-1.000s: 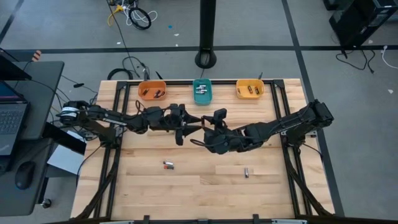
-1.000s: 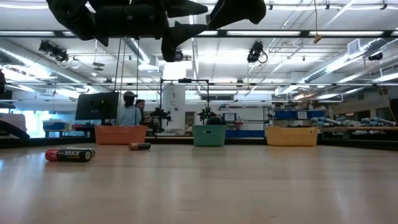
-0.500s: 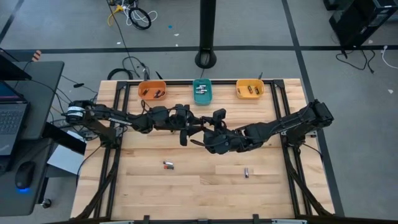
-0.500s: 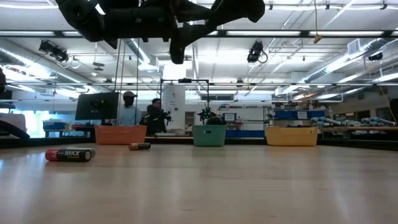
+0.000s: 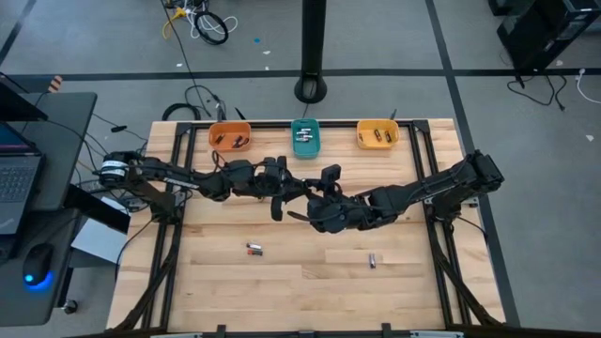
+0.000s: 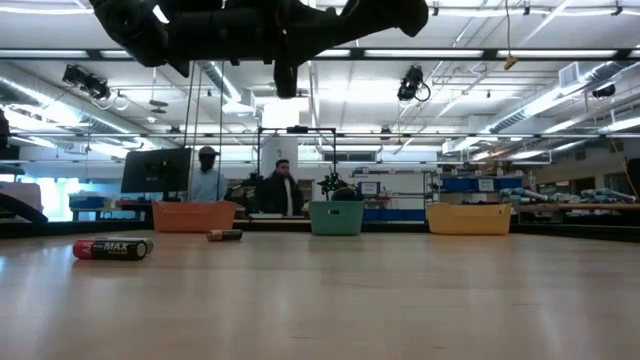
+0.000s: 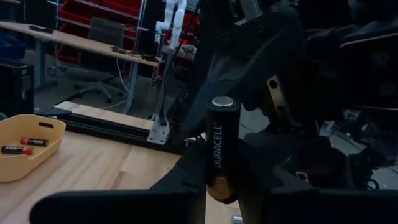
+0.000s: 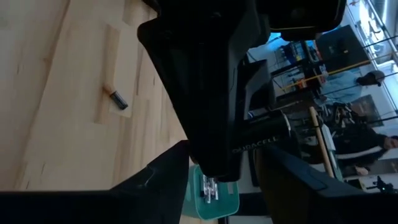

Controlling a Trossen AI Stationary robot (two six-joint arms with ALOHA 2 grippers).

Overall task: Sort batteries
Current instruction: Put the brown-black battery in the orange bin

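Note:
Both arms meet high above the middle of the table. A black Duracell battery with a copper-coloured end stands upright between them, and my left gripper is shut on it. My right gripper faces it from the table's right, fingers apart, with the battery just past their tips. Four more batteries lie on the wood, a red-and-black one and a small silver one among them. My left gripper pinches the battery's copper-coloured lower end between its two fingers. The fingers come level from the table's left and lie across the battery. The battery stands upright, its flat silver end on top, lifted clear of the table. My right gripper: I cannot tell whether it touches the battery, because my left gripper covers that place.
Along the far edge stand an orange bin, a teal bin and a yellow bin, each with batteries inside. The near half of the table holds only three loose batteries. People stand in the room beyond the far edge.
My left gripper has moved a short way toward the table's right, up to my right gripper.

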